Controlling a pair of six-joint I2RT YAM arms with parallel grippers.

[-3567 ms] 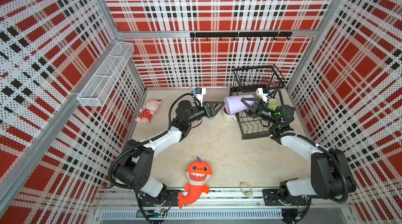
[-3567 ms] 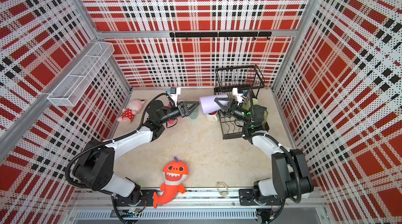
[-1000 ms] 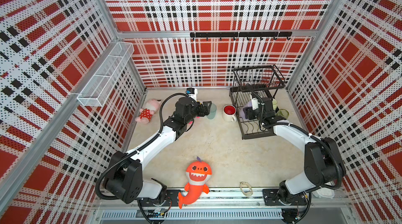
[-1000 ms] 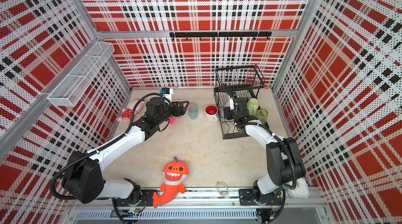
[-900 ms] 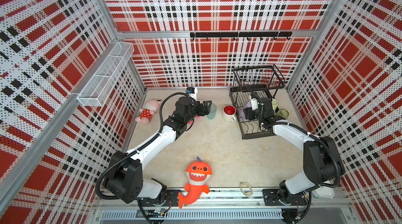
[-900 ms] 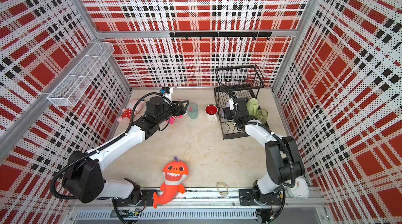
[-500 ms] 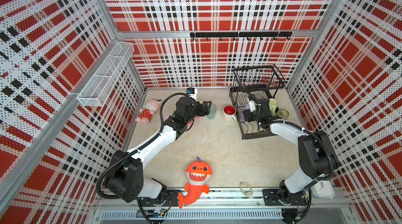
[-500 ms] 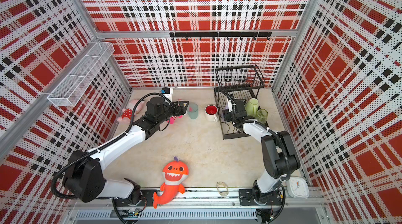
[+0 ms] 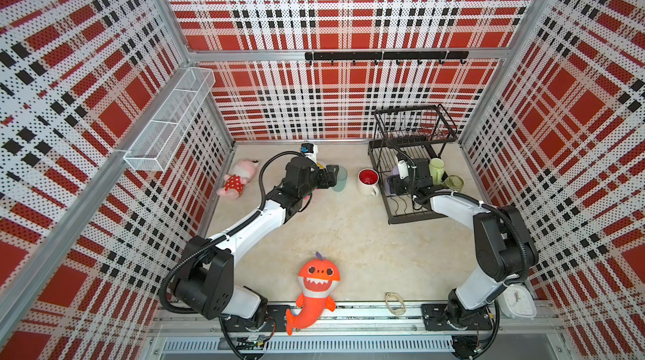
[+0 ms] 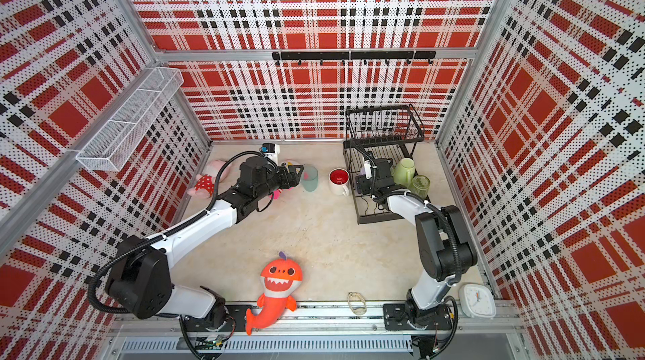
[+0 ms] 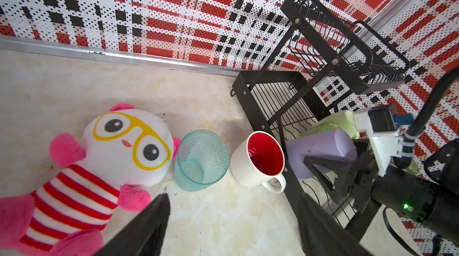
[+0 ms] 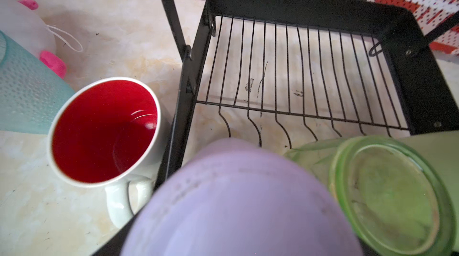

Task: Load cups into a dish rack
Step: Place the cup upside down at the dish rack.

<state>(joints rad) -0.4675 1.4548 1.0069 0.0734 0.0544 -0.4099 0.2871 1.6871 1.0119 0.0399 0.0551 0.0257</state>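
My left pincer is spread wide and empty, just short of the teal cup, which stands on the tabletop left of the white mug. My right pincer straddles the lavender cup, tilted in the dish rack's lower tier; I cannot tell if it pinches.

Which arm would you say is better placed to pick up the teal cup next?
Left. The left hand is open, empty, right beside the teal cup and aimed at it. The right hand is over in the dish rack at the lavender cup, beyond the white mug.
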